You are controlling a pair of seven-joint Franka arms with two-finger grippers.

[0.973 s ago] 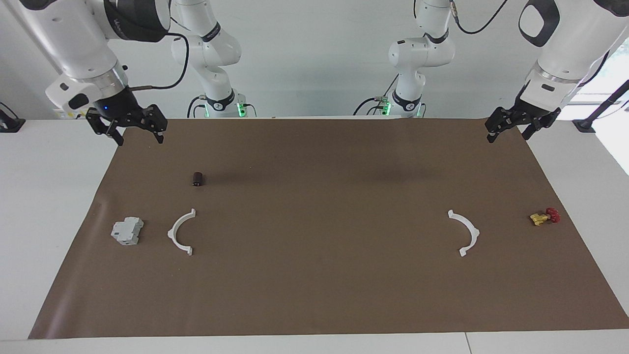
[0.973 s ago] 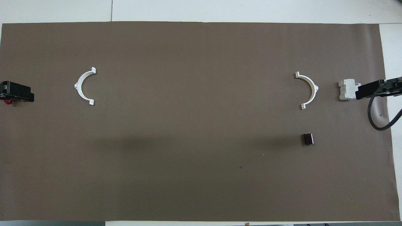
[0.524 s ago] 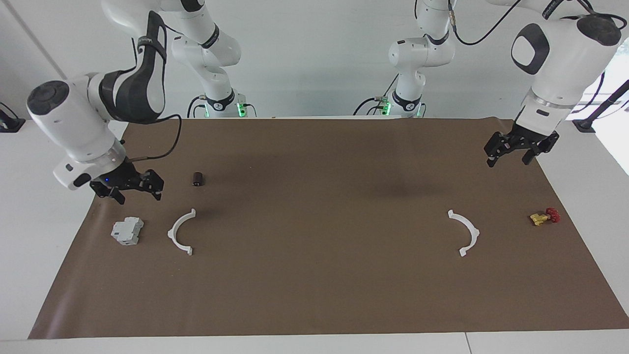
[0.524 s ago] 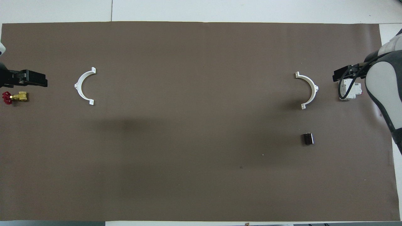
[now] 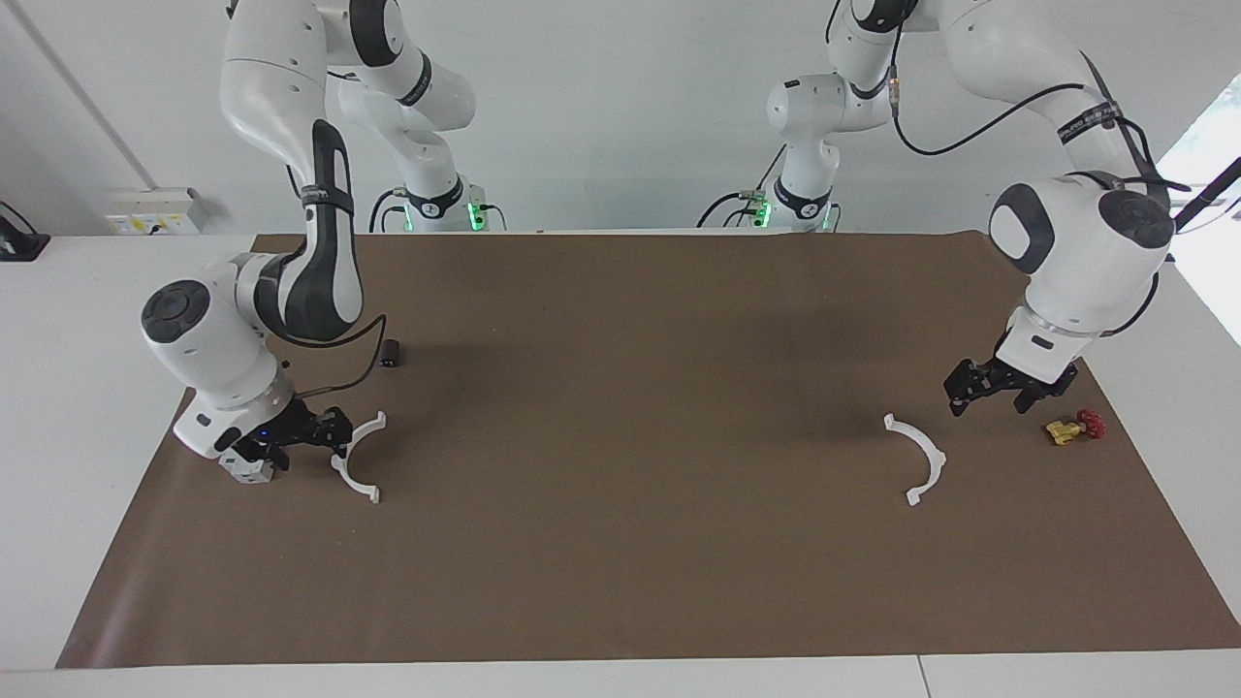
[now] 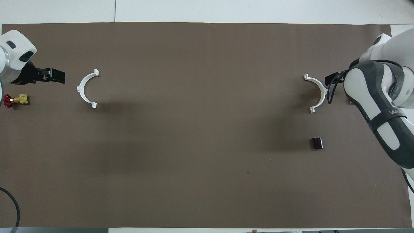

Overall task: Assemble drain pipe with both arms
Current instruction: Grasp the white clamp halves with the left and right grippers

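Note:
The drain pipe lies as two separate white half-rings flat on the brown mat [image 5: 620,582]. One half-ring [image 5: 354,460] [image 6: 318,94] is toward the right arm's end. My right gripper [image 5: 301,444] hangs low beside its curved back, fingers apart, holding nothing; whether a fingertip touches it I cannot tell. The other half-ring [image 5: 919,458] [image 6: 85,88] is toward the left arm's end. My left gripper [image 5: 991,397] [image 6: 53,75] is open and empty, well above the mat between that half-ring and the valve.
A grey breaker block [image 5: 242,469] sits under the right gripper, mostly covered by it. A yellow valve with a red handle [image 5: 1071,427] [image 6: 14,100] lies beside the left gripper. A small dark cylinder [image 5: 390,353] [image 6: 317,143] stands nearer the robots than the right-end half-ring.
Both arms have swung down from the robots' edge of the mat. The right gripper has reached the grey block and its half-ring. The left gripper has dropped beside the valve.

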